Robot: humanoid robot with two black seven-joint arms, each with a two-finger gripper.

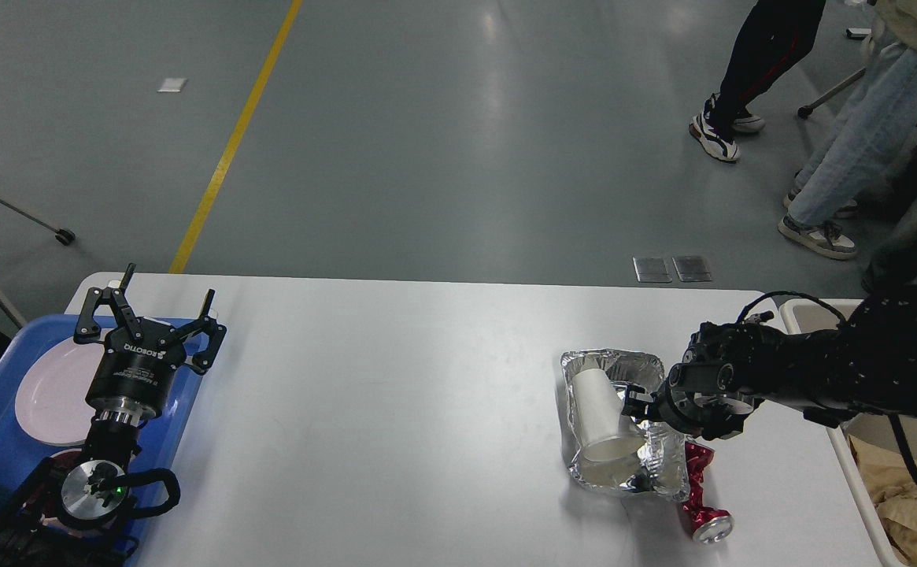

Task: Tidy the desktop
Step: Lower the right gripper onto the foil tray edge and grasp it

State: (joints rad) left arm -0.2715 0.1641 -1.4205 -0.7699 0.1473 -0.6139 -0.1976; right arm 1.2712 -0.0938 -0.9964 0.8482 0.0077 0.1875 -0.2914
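The white desktop point(395, 394) fills the lower view. A crumpled foil tray point(614, 364) sits right of centre with a white paper cup point(601, 413) lying on its side in it. A crushed red can point(699, 504) lies just right of the foil tray. My right gripper point(637, 405) reaches in from the right and is at the cup's side, above the foil tray. Its dark fingers cannot be told apart. My left gripper point(165, 298) is open and empty, above the far right corner of the blue tray point(1, 449).
The blue tray at the left edge holds a pale plate point(53, 394). A beige bin point(848, 457) with crumpled brown paper point(911, 500) stands off the table's right edge. People's legs point(844, 157) are on the floor at the back right.
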